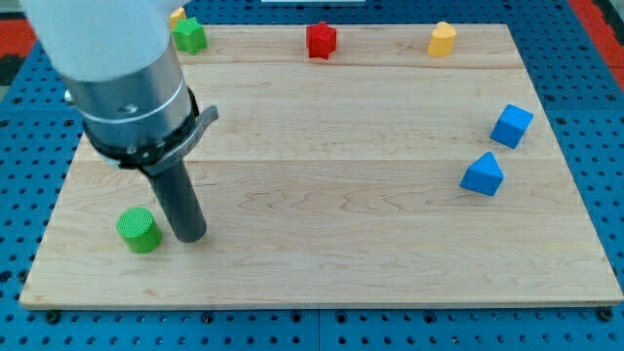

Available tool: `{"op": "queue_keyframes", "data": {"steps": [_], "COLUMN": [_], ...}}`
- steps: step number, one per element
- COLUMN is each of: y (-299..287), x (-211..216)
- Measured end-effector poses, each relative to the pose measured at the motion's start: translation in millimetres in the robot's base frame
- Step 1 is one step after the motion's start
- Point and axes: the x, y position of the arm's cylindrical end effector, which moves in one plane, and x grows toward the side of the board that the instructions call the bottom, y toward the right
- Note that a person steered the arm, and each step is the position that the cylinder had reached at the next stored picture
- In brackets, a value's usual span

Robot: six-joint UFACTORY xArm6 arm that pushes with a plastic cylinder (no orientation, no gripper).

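1. Here my tip (191, 237) rests low on the view's left of the desk (322, 244), at the end of a straight dark rod that comes down out of a wide grey metal cylinder.
2. The tool has no jaws to open or close; it is a plain rod and has hold of nothing.
3. The green cylinder (139, 230) stands just beside my tip on the view's left, very close to it; whether the two touch I cannot tell.
4. That cylinder is short and round with a flat top, in matte bright green.
5. The desk is a pale wooden board of joined planks with fine grain, and it lies on a blue perforated surface (600, 146).
6. Along the view's top edge sits a green block (189, 35) of lumpy, star-like outline, with a yellow block (176, 15) just behind it, mostly hidden by the arm.
7. Further along that edge towards the view's right stands a red block (321, 40), also with a notched, star-like outline.
8. Beyond it is a yellow block with a rounded top (442, 39).
9. On the view's right are a blue cube (512, 126) and, below it and near it, a blue triangular block (483, 175).
10. All of these lie well apart from my tip.
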Motion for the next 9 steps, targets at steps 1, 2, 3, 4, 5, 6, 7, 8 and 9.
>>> {"op": "queue_keyframes", "data": {"steps": [1,2,3,4,5,6,7,8,9], "y": [-31,-29,-14,6,24,43,100,135,148], "x": [6,6,10,15,22,35,27,3,-12]}}
